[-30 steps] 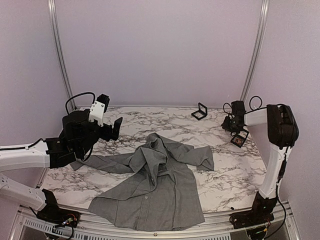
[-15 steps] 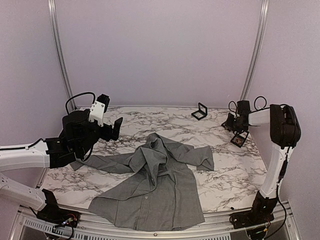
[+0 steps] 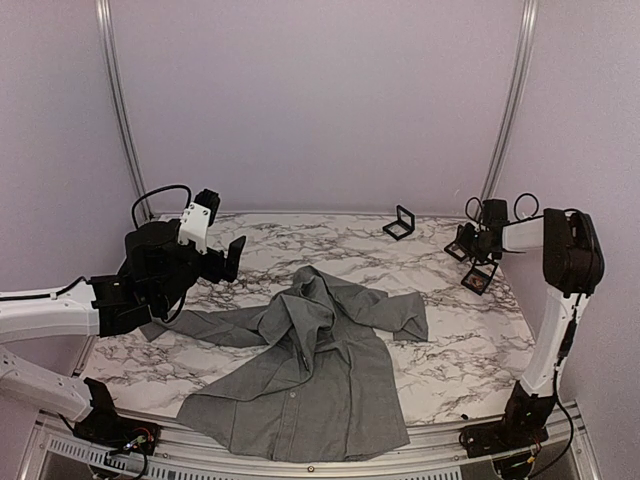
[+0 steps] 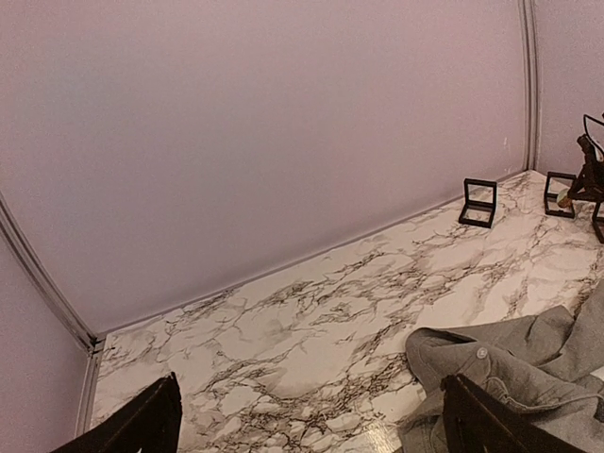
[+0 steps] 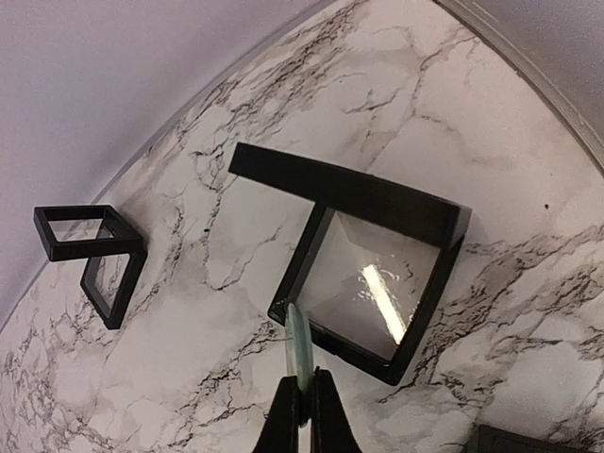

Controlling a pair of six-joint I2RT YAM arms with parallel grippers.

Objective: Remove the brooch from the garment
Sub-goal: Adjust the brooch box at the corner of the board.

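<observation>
The brooch (image 5: 298,351), a thin pale green piece seen edge-on, is off the garment (image 3: 305,375). It is pinched between the closed fingers of the right gripper (image 5: 301,404), which hangs at the table's 2 o'clock corner. In the right wrist view the brooch sits over the 7 o'clock corner of an open black box (image 5: 377,212) with a clear panel. That box lies flat on the marble table (image 3: 460,340). A second box (image 5: 92,253), also black and open, stands toward 10 o'clock from the first, near the back wall.

The garment is spread across the middle of the table and runs to the 6 o'clock edge, collar toward 12 o'clock, one sleeve reaching to 9 o'clock. It is well apart from the brooch.

The left gripper (image 3: 228,258) is raised above the table's 10 o'clock area, beyond the sleeve, its fingers spread wide with nothing between them.
</observation>
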